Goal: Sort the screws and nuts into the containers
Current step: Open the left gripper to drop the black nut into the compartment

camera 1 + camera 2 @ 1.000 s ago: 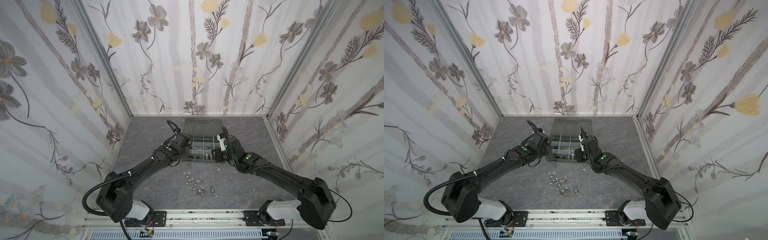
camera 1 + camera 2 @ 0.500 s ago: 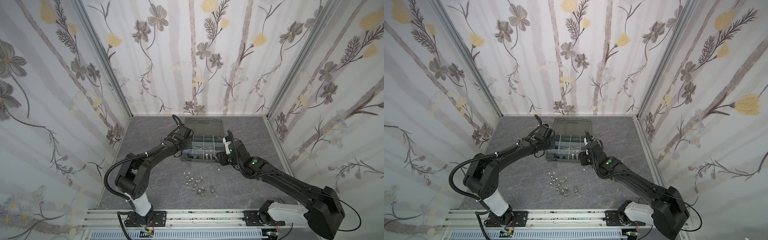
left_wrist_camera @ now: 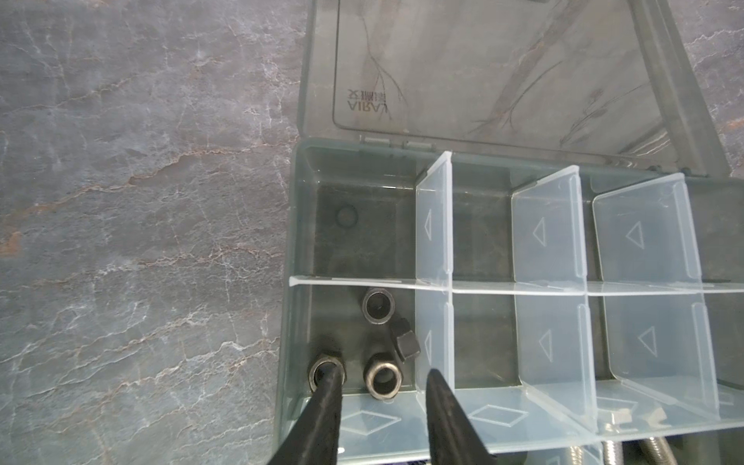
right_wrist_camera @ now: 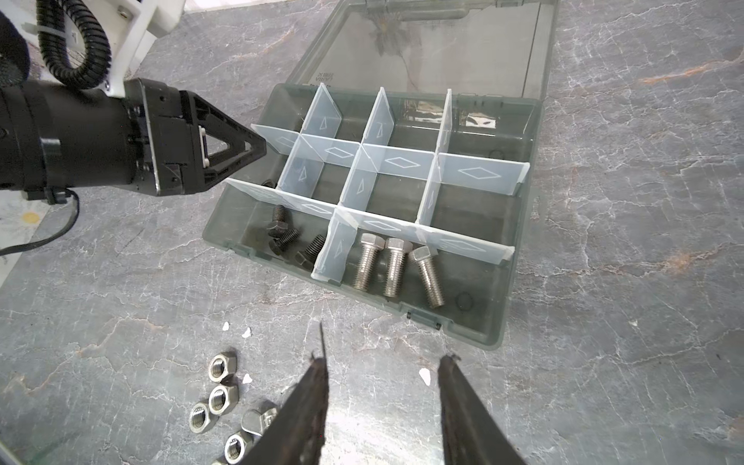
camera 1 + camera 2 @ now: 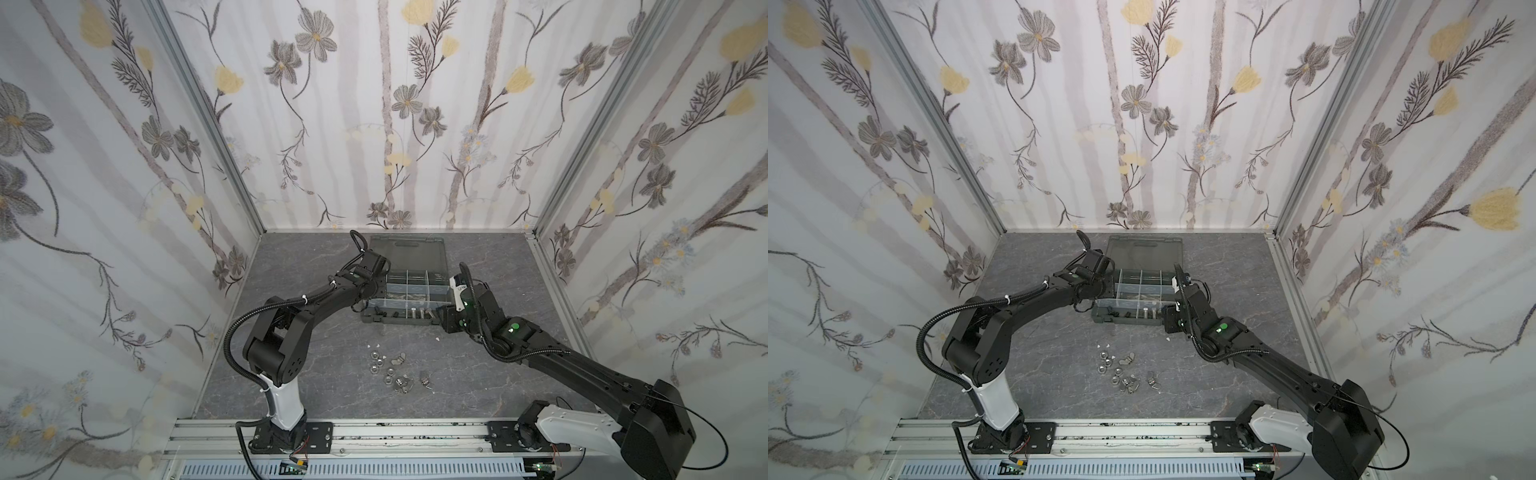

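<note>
While the left gripper (image 3: 384,372) hangs at one end of the organiser case (image 4: 519,225), its jaws stand spread and pinch nothing. Its fingers (image 3: 324,414) point down into the middle-row end cell (image 3: 342,322). On that cell's floor lie three black ring nuts (image 3: 378,308) and one black hex nut (image 3: 406,346). One ring nut sits between the fingertips, touching neither as far as the left wrist view shows. Another is partly covered by a fingertip — whether they touch cannot be told.

Right gripper (image 4: 384,356): jaws likewise apart, nothing between them, hovering above the table (image 4: 604,362) just in front of the case's near wall.

Case contents, right wrist view: three silver bolts (image 4: 396,265) lie side by side in the wider front cell, heads toward the partition. The black screws (image 4: 290,237) lie in the front cell beside it. The smoky lid (image 5: 409,253) lies open behind the case.

Loose on the table, well apart from the case and nearer the base rail in both top views: a cluster of silver hex nuts (image 5: 375,355) mixed with wing nuts (image 5: 400,357). A few white flecks (image 4: 424,376) lie between cluster and case.
</note>
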Action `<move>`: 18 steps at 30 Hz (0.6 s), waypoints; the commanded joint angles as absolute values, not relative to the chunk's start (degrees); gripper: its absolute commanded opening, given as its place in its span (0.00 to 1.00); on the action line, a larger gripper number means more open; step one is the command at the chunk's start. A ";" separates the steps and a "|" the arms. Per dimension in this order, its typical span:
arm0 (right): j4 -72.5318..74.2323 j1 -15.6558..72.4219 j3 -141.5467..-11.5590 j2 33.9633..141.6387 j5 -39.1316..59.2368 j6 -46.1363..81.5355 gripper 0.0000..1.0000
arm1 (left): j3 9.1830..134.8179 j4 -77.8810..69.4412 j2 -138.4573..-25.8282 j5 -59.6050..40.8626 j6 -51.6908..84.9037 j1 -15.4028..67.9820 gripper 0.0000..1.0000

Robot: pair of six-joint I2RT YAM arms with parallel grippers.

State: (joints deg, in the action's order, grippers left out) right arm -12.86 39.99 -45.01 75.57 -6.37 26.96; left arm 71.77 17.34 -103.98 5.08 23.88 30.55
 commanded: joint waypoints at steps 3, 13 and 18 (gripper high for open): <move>-11.53 39.85 -44.21 75.10 -7.30 27.77 0.46 | 71.01 16.26 -102.35 5.08 24.55 30.52 0.42; -12.08 39.77 -43.59 72.82 -7.51 28.42 0.46 | 67.41 15.51 -94.91 5.31 26.18 30.50 0.45; -12.15 39.74 -41.59 72.78 -7.03 28.38 0.46 | 63.62 14.88 -90.00 6.62 27.72 30.50 0.47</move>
